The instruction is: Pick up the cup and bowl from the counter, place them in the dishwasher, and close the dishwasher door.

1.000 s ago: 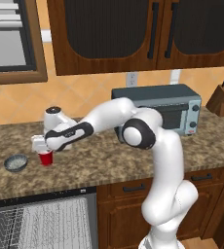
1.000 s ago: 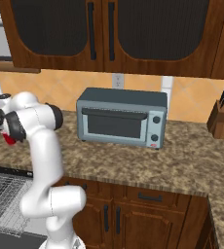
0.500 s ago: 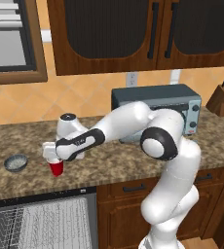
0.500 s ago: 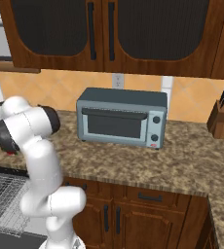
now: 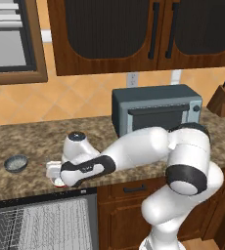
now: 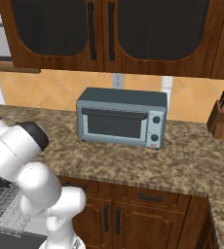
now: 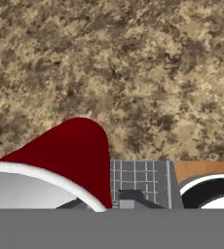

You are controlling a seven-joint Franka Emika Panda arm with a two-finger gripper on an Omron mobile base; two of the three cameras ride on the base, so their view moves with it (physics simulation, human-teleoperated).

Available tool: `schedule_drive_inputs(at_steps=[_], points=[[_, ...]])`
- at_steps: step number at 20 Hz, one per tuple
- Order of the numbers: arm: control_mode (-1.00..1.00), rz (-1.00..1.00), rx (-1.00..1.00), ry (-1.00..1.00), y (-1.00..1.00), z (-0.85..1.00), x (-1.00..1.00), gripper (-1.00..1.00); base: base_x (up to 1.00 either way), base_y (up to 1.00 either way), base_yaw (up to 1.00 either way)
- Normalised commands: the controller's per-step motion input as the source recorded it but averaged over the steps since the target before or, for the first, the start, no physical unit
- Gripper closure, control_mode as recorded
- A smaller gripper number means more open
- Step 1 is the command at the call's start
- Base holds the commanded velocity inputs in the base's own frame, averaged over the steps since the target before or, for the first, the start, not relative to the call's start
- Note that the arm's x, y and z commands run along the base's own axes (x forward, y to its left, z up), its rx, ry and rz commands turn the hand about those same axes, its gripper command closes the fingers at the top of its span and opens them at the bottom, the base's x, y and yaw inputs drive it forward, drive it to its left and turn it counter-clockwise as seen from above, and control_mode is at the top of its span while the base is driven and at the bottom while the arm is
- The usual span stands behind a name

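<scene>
My gripper (image 5: 56,176) is shut on the red cup (image 5: 59,183), held at the front edge of the counter (image 5: 31,141) just above the open dishwasher (image 5: 41,197). The hand hides most of the cup in the left base view. In the hand view the cup (image 7: 70,155) is close at the lower left, white rim toward the camera, and the white wire rack (image 7: 138,175) shows beyond it. The grey bowl (image 5: 15,163) sits on the counter to the left of the hand, apart from it. A dark flat strip (image 6: 7,240) under the rack may be the lowered dishwasher door.
A grey toaster oven (image 5: 156,114) stands at the back of the counter behind the arm. At the far right is a knife block (image 5: 223,100). Wooden wall cabinets hang above. The rack (image 5: 36,224) fills the dishwasher's opening at the lower left.
The gripper has carried the cup away from beside the bowl, forward and down to the counter's front edge over the dishwasher. The bowl has stayed put.
</scene>
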Motion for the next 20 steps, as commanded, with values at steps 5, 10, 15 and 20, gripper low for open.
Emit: schedule_drive_inputs(at_steps=[5,10,15,20], points=[[-1.00,0.05,0.00,-0.24,0.15,-0.12,-0.79,1.00,0.00,0.00,0.00],[-1.00,0.01,0.00,-0.25,0.48,-0.46,-0.53,1.00,0.00,0.00,0.00],[-1.00,0.01,0.00,-0.17,0.67,-0.50,-0.49,1.00,0.00,0.00,0.00],[-1.00,0.00,-0.01,-0.02,0.53,-0.03,0.02,1.00,0.00,0.00,0.00]])
